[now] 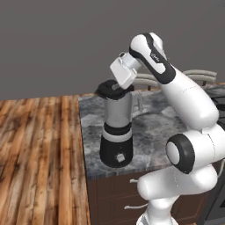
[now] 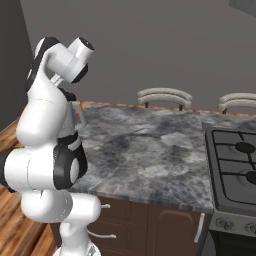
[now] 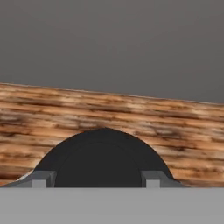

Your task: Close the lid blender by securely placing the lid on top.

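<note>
No legible brand or label; a small mark on the arm's upper link is too small to read. The blender (image 1: pixel 117 129) stands upright near the left edge of the grey marbled table (image 1: pixel 151 132): rounded black base with a small white button, black-and-silver collar, grey translucent jar with a side handle. The lid (image 1: pixel 107 89), a black disc, sits at the jar's mouth, under the gripper (image 1: pixel 117 86). In the hand view, the two fingertips (image 3: pixel 39 179) flank the lid's dark dome (image 3: pixel 103 159), gripping it.

Lid (image 1: pixel 107 89) atop blender (image 1: pixel 116 127), on counter (image 1: pixel 149 132) near its left edge
</note>
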